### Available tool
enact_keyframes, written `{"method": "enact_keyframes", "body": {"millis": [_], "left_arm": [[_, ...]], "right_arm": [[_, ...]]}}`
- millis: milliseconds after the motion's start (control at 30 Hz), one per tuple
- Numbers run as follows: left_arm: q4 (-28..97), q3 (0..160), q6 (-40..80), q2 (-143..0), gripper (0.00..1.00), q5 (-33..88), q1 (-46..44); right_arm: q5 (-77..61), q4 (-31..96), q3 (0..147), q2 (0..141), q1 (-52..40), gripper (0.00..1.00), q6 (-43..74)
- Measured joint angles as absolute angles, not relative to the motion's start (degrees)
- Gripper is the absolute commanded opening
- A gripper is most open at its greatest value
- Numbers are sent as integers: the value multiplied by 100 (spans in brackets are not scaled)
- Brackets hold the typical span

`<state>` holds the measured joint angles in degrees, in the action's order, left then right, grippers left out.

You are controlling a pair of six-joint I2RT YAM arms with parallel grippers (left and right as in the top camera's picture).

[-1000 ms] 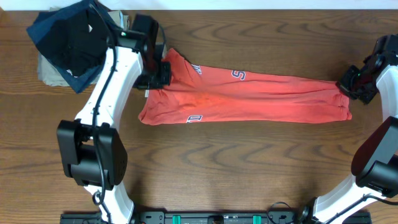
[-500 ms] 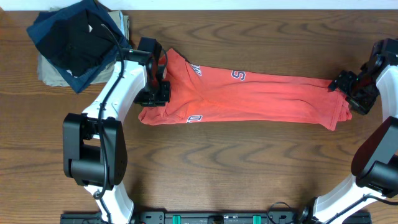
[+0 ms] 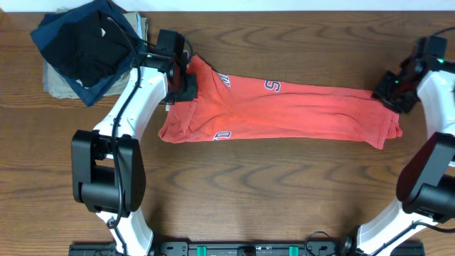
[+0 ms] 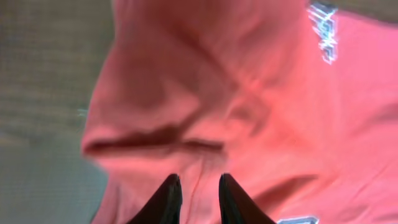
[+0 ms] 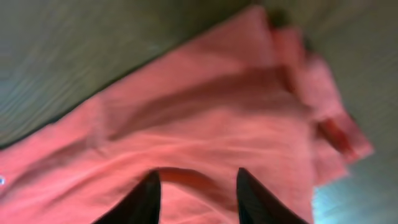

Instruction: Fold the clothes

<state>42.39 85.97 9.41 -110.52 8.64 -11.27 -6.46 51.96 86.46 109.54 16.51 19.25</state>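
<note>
One wooden table (image 3: pixel 284 192), seen from above. One coral-red T-shirt (image 3: pixel 298 110) lies across its middle. Two white-and-black robot arms: the left arm (image 3: pixel 138 99) at 9 o'clock and the right arm (image 3: pixel 437 99) at 3 o'clock. Two grippers, one per arm: the left gripper (image 3: pixel 186 84) and the right gripper (image 3: pixel 391 89), at opposite ends of the shirt. Three other garments sit in one pile at 10 o'clock: one black garment (image 3: pixel 89 44), one navy garment (image 3: pixel 44 32) and one khaki garment (image 3: pixel 54 80) underneath.

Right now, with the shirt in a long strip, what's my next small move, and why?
Probably lower the right gripper and pinch the T-shirt end under it: it and the left gripper hang open over the strip's ends, so pulling the strip straight looks next.
</note>
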Motion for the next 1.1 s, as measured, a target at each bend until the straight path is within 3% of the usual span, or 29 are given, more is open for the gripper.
{"method": "enact_keyframes", "body": {"millis": [333, 533, 600, 700, 1100], "left_arm": [[4185, 8597, 967, -11526, 23, 854, -1177], [4436, 8608, 996, -12121, 19, 856, -1037], [4563, 8608, 1059, -12116, 10, 869, -980], [4786, 8613, 1131, -12116, 6, 869, -829], [6187, 8606, 1531, -12167, 6, 231, 34]], "right_arm": [[-460, 4687, 7999, 10973, 1240, 28, 1944], [-392, 4436, 7583, 11021, 1258, 39, 2038], [-381, 4281, 7474, 11021, 1258, 39, 2040], [-362, 4040, 7306, 11021, 1275, 36, 2040], [-113, 4213, 7137, 11024, 1280, 31, 2040]]}}
